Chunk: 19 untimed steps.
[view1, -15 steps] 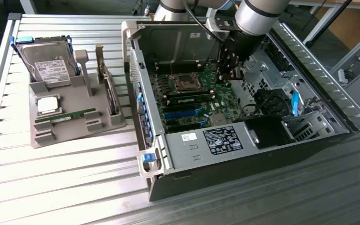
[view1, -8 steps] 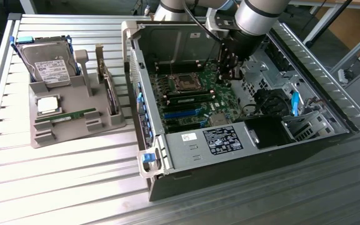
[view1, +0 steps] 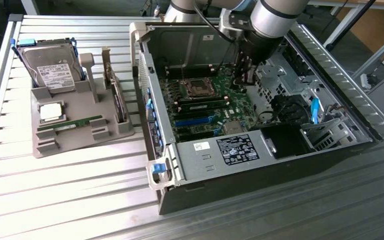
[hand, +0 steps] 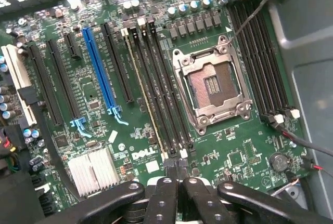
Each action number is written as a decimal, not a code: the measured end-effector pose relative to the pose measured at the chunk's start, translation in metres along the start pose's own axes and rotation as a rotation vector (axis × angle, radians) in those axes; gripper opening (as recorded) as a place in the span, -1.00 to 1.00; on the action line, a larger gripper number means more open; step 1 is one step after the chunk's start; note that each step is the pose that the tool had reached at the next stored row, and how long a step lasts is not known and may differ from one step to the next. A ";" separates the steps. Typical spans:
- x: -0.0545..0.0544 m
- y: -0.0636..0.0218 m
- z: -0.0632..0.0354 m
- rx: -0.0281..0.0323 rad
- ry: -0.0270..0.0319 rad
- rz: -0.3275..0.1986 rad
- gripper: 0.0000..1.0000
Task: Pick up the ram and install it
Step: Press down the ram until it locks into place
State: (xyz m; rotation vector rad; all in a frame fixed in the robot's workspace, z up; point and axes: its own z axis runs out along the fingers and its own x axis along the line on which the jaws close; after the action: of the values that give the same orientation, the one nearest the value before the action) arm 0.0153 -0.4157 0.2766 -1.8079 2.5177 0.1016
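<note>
**Green stick in the slot, jaws pinched shut over it**

Exterior view first: the arm reached down into the open case, gripper low over the board. What looked like the ram stood on edge in a slot just below the CPU socket. A second green stick lay flat on the grey tray at the exterior view's left, near the hard drive. The stickers on the drive and on the PSU were too small to read.

Wrist view: the gripper was closed tight with nothing between its tips. They sat right by the near end of the slots, where the ram showed as a thin pale edge beside the socket.

My take: this was the seating push. Press straight down on the top edge, don't slip onto the neighbouring slot, and work both ends evenly so the clips snap.

Only readable text: "DELL" printed white on the board.
</note>
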 end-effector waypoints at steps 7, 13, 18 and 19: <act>0.000 0.0000 0.0000 0.0096 -0.0040 0.135 -0.82; 0.000 0.0000 0.0001 0.0172 -0.0072 0.242 -0.82; 0.000 0.0000 0.0002 0.0255 -0.0106 0.358 -0.82; 0.000 0.0000 0.0003 0.0269 -0.0112 0.379 -0.82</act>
State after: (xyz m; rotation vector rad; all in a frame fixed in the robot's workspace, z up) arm 0.0153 -0.4157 0.2763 -1.2951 2.8037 0.0876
